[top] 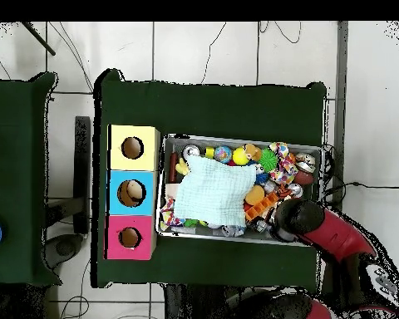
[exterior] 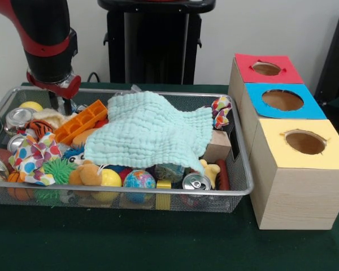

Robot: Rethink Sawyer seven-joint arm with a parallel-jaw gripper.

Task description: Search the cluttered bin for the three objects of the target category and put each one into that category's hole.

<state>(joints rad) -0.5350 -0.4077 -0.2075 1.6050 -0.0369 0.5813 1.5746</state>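
The wire mesh bin (exterior: 246, 192) sits on the green table, full of clutter; it also shows in the overhead view (top: 236, 137). No clear plastic film bundle shows plainly; a large pale green cloth (exterior: 150, 132) covers the bin's middle. The red-topped box's hole (exterior: 266, 68) is at the far end of the box row, right of the bin, and shows in the overhead view (top: 130, 238). My gripper (exterior: 64, 103) hangs low over the bin's far left corner, above a silver can (exterior: 17, 117) and an orange plastic tray (exterior: 82, 120). The arm (top: 301, 220) hides it from overhead.
Blue-topped (exterior: 282, 100) and yellow-topped (exterior: 305, 142) boxes stand nearer the camera than the red one. Polka-dot cloths (exterior: 34, 158) (exterior: 221, 110), another can (exterior: 196, 182), a globe ball (exterior: 139, 180), a yellow ball (exterior: 110, 178) and a wooden block (exterior: 219, 145) fill the bin.
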